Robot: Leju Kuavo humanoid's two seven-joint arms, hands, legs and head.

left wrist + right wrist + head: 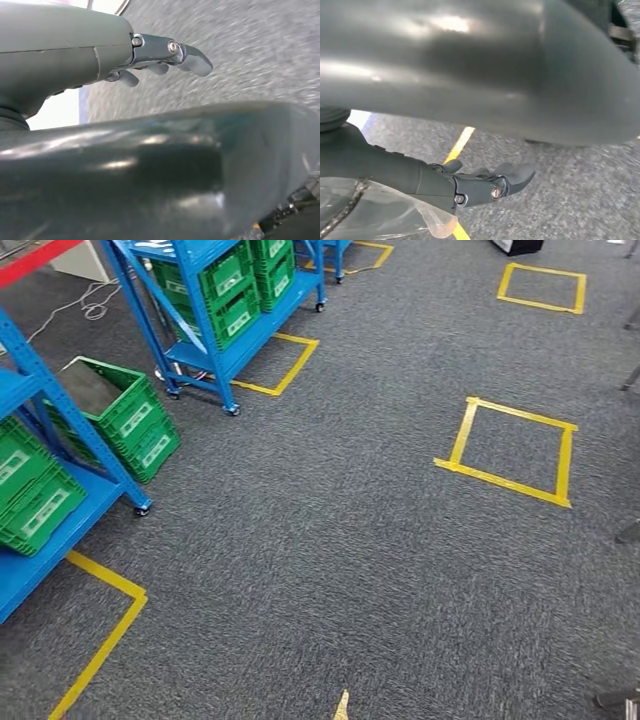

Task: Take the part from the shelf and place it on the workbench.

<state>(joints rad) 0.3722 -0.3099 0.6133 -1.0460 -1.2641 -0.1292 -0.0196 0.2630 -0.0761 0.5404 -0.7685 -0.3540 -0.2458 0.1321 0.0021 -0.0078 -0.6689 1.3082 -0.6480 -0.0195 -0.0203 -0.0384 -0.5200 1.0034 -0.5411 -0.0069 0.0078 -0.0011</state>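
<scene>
Where blue racks point(204, 315) hold green crates point(234, 285), left hand point(166, 55) spread empty; right hand point(486, 182) empty too.

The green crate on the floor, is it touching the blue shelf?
Cannot tell. In the head view the green crate sits right beside the blue shelf, whose post hides any gap.

Grey ribbed-cover left hand point(151, 55) and right hand point(478, 182) show dark fingers, silver screws.
</scene>
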